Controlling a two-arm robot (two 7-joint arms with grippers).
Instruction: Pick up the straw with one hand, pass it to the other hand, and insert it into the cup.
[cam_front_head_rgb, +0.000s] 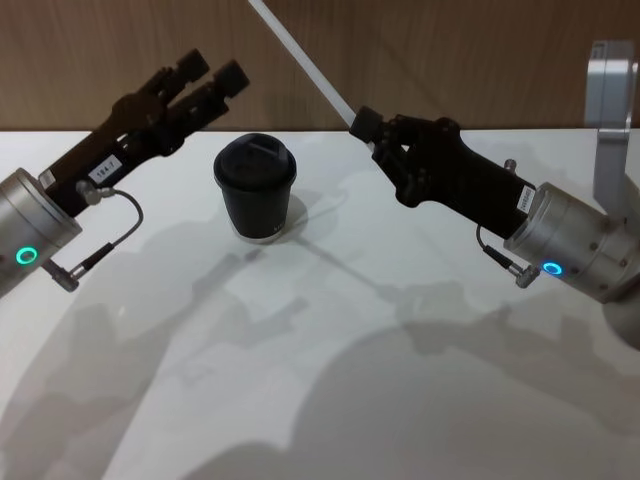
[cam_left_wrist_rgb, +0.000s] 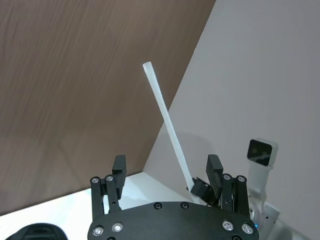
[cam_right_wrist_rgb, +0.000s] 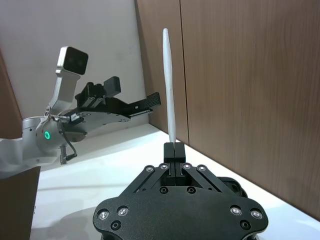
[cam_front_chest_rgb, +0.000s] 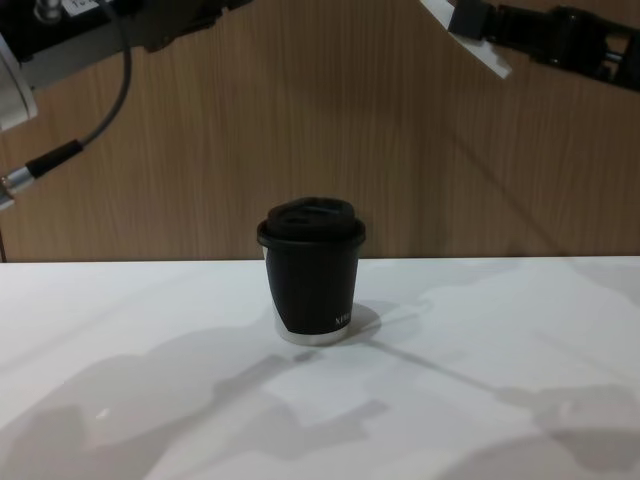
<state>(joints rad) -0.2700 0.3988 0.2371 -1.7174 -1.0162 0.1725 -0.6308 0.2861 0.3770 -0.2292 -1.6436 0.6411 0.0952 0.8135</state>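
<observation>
The straw (cam_front_head_rgb: 300, 55) is pinched at its lower end by the right gripper (cam_front_head_rgb: 362, 122), whose fingers are pressed together on it. From the fingertips the straw is pointed up and away, slanted toward the left gripper's side, with its free end in the air, clear of the wood-panel wall (cam_front_head_rgb: 450, 50). The left gripper (cam_front_head_rgb: 212, 70) is held in the air opposite the right gripper, apart from it, fingers spread with nothing between them. In the left wrist view the straw is seen beyond the gap of those spread fingers, not touched by them. The cup (cam_front_head_rgb: 255, 190) is stood upright, lid on, on the white surface (cam_front_head_rgb: 350, 380). It is placed below and between both grippers, nearer the left gripper's fingertips, touched by neither.
</observation>
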